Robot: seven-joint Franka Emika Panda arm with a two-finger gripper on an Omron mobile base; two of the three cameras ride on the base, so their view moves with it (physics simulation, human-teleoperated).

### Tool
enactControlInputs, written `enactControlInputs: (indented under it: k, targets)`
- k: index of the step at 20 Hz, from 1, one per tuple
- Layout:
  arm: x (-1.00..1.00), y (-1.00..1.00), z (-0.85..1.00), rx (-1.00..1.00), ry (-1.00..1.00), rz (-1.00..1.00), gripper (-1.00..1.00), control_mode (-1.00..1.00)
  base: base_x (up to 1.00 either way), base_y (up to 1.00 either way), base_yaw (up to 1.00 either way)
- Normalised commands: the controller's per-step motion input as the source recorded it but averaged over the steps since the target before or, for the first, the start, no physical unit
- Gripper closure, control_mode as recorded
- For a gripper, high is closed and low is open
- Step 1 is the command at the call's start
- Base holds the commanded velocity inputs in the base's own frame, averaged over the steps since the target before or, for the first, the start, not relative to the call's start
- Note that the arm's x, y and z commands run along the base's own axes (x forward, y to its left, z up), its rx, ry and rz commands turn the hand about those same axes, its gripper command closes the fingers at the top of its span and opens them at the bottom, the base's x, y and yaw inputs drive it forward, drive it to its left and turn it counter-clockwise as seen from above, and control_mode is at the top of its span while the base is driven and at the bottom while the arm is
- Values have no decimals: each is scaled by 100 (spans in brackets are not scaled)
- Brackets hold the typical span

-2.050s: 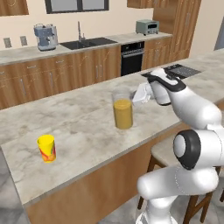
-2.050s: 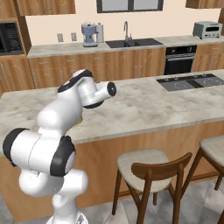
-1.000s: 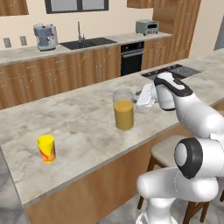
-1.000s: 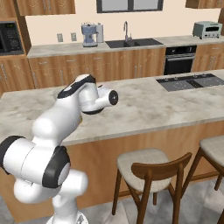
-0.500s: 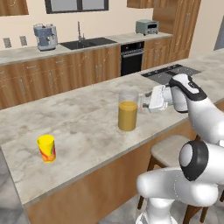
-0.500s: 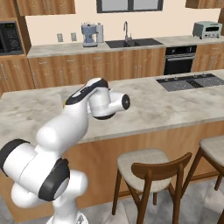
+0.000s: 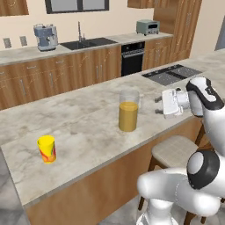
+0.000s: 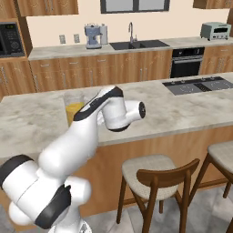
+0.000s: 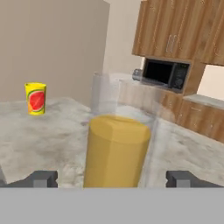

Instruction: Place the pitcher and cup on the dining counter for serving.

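While arm hides pitcher (image 8: pixel 73 111) partly | gripper (image 7: pixel 158 105) jaws apart, empty | handle unclear

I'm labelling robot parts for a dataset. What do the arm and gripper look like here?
The arm is glossy white with rounded segments and dark grey-black joint rings. The gripper has a boxy white body and two small dark grey fingers. No cables or markings are visible.

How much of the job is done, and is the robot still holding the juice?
Both things already stand on the long grey-beige marble dining counter: the clear glass pitcher of orange juice upright, and the small yellow cup with a red mark further along. Nothing is in hand: the white arm's two-finger gripper is open, beside the pitcher and apart from it. Little seems left beyond pulling the arm away.
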Motion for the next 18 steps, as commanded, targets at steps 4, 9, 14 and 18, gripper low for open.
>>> enactControlInputs:
  k: [4,9,14,18]
  targets:
    - [-100,15,5,-2,-3,1,-100,-100,0,0,0]
    - [-100,47,26,-22,-15,0,-100,-100,0,0,0]
    - [-100,39,41,-42,-33,-5,-100,-100,0,0,0]
    - [-75,1,2,-24,-53,-9,-100,-100,0,0,0]
